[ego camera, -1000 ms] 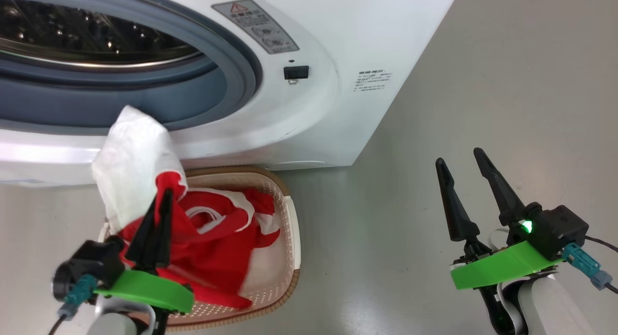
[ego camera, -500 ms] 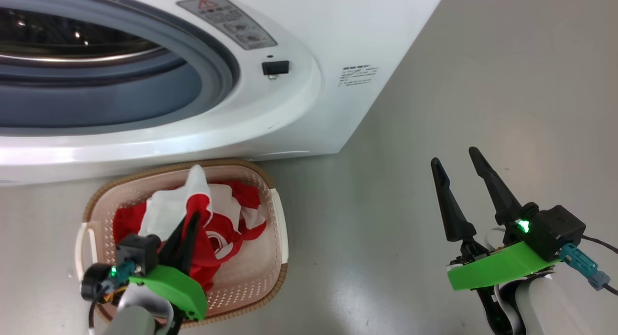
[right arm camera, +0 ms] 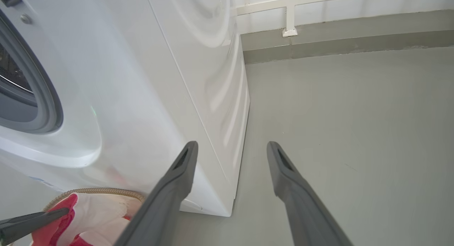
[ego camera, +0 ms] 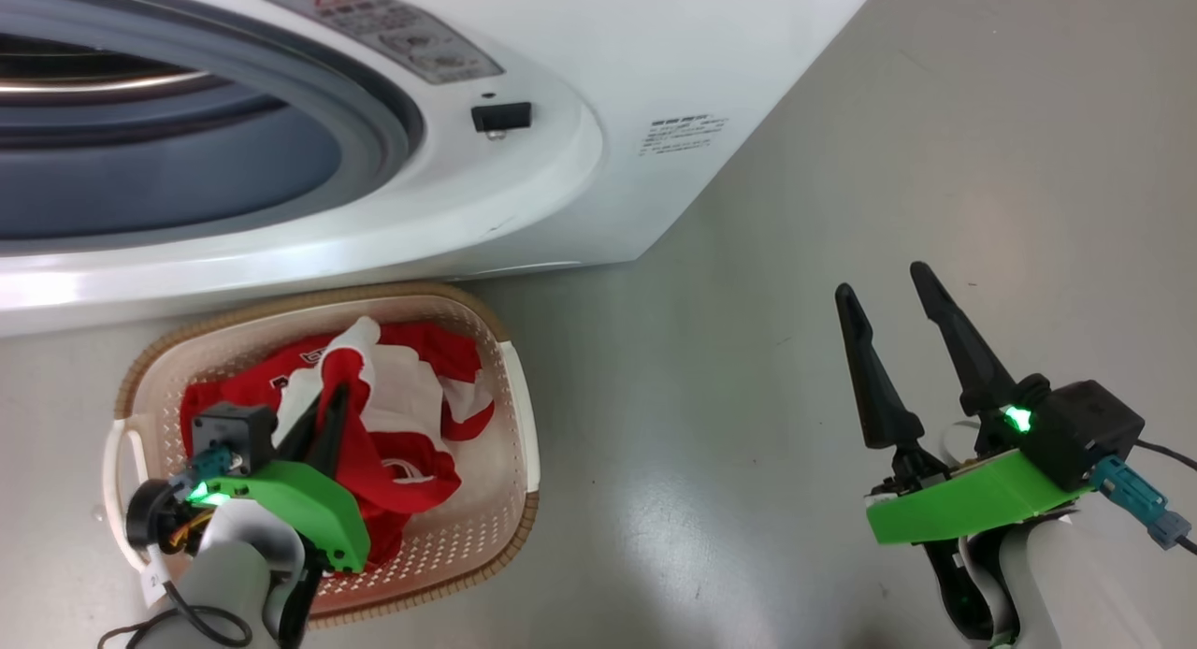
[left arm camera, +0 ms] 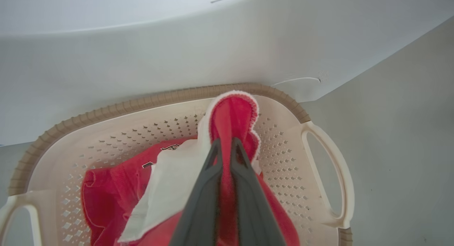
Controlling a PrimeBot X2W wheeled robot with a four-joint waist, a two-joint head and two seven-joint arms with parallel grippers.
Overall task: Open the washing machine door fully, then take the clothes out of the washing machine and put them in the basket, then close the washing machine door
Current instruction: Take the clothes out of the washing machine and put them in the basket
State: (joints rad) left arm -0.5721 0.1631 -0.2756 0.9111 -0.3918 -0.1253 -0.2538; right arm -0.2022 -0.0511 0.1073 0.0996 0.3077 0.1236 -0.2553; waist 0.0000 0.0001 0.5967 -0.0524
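Two left fingers [left arm camera: 204, 203] were pressed almost together, and a fold of the clothes [left arm camera: 232, 115] was pinched between them. This red fold, with its thin white edge, stood up just past the fingertips. The rest of the clothes, red with white panels, lay under the fingers and at both sides of them, inside the basket [left arm camera: 106, 109]. A white panel hung just beside the fingers, and some dark lettering was on the red cloth further out, too small to read. The basket stood on the floor [ego camera: 748, 443], and its brown rim beyond the fingertips was touching, or almost touching, the white front of the washing machine [ego camera: 655, 50]. The grey rubber ring [ego camera: 374, 135] of the machine was open to the view above the basket.

The right fingers [ego camera: 874, 387] stood wide apart and had nothing between them. Only the bare floor was under them. The side wall of the washing machine rose beyond them, and they were well apart from the basket.
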